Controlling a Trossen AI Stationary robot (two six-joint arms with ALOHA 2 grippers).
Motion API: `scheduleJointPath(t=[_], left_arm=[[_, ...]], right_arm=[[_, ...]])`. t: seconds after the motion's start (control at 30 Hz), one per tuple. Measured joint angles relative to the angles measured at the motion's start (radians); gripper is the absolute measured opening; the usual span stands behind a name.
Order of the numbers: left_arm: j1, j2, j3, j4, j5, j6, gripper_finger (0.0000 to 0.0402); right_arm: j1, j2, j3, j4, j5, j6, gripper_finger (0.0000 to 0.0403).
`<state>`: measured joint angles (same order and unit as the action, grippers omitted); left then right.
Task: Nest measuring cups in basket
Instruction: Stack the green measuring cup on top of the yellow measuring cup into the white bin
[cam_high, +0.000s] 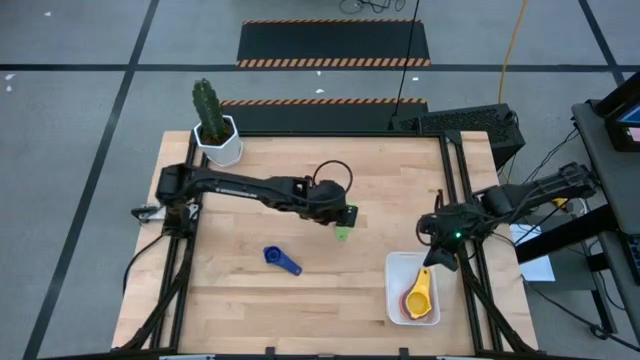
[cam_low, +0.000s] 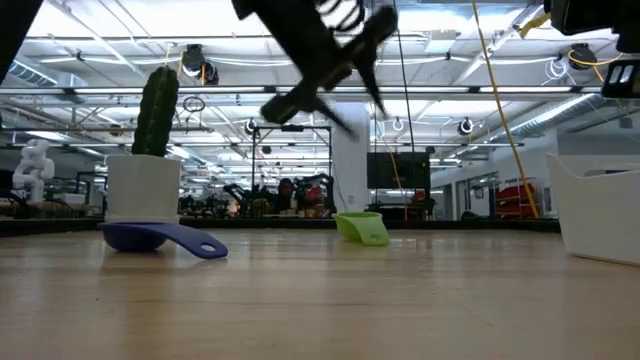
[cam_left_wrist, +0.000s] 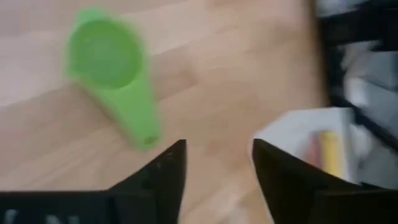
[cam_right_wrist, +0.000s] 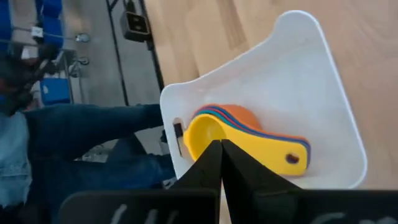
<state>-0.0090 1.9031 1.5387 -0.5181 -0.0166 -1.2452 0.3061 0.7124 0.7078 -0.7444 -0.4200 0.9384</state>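
A green measuring cup (cam_high: 342, 233) (cam_left_wrist: 112, 71) lies on the table's middle, bowl mouth up, also seen in the low view (cam_low: 362, 226). My left gripper (cam_high: 346, 214) (cam_left_wrist: 217, 168) hovers open well above it, touching nothing. A dark blue cup (cam_high: 282, 260) (cam_low: 160, 238) lies to its left, nearer the front edge. The white basket (cam_high: 395, 300) (cam_right_wrist: 292, 74) at the near right holds a nested stack of cups with the yellow cup (cam_high: 420, 292) (cam_right_wrist: 249, 146) on top. My right gripper (cam_high: 440, 257) (cam_right_wrist: 219, 158) is shut over the basket's far end. My right gripper's shut fingertips (cam_right_wrist: 211, 163) are high above the yellow cup's handle end in the basket, not touching it. The cup sits nested on the stack, handle (cam_right_wrist: 292, 158) pointing away from the bowl.
A white hexagonal pot with a cactus (cam_high: 215, 130) (cam_low: 145, 170) stands at the table's far left corner. Dark frame rails (cam_high: 455, 180) run along both table sides. A person in jeans (cam_right_wrist: 93, 143) stands beyond the table's near edge. Bare wood lies between the cups and the basket.
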Motion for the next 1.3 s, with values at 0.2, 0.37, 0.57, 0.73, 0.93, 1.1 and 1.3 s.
scheduleJointPath(t=[0.2, 0.37, 0.57, 0.73, 0.93, 1.1, 1.3], left_arm=[[0.015, 0.078, -0.002, -0.078, 0.075, -0.047, 0.0272], [0.021, 0.133, -0.016, -0.032, 0.072, -0.039, 0.0287], [0.034, 0.174, -0.020, -0.001, 0.060, -0.003, 0.0267], [0.044, 0.195, -0.021, -0.008, 0.043, 0.007, 0.0256], [0.047, 0.243, -0.019, 0.096, 0.093, 0.040, 0.0255], [0.048, 0.259, -0.023, 0.138, 0.108, 0.040, 0.0255], [0.048, 0.287, -0.023, 0.218, 0.119, 0.036, 0.0255]], right_arm=[[0.000, -0.040, -0.001, -0.023, -0.005, -0.049, 0.0000], [0.000, -0.063, -0.001, -0.060, -0.034, -0.100, 0.0000], [0.000, -0.078, -0.001, -0.125, -0.070, -0.154, 0.0000], [0.000, -0.081, -0.001, -0.135, -0.082, -0.175, 0.0000], [0.000, -0.083, -0.001, -0.135, -0.082, -0.167, 0.0000], [0.000, -0.086, -0.001, -0.135, -0.082, -0.144, 0.0000], [0.000, -0.087, -0.001, -0.126, -0.081, -0.136, 0.0000]])
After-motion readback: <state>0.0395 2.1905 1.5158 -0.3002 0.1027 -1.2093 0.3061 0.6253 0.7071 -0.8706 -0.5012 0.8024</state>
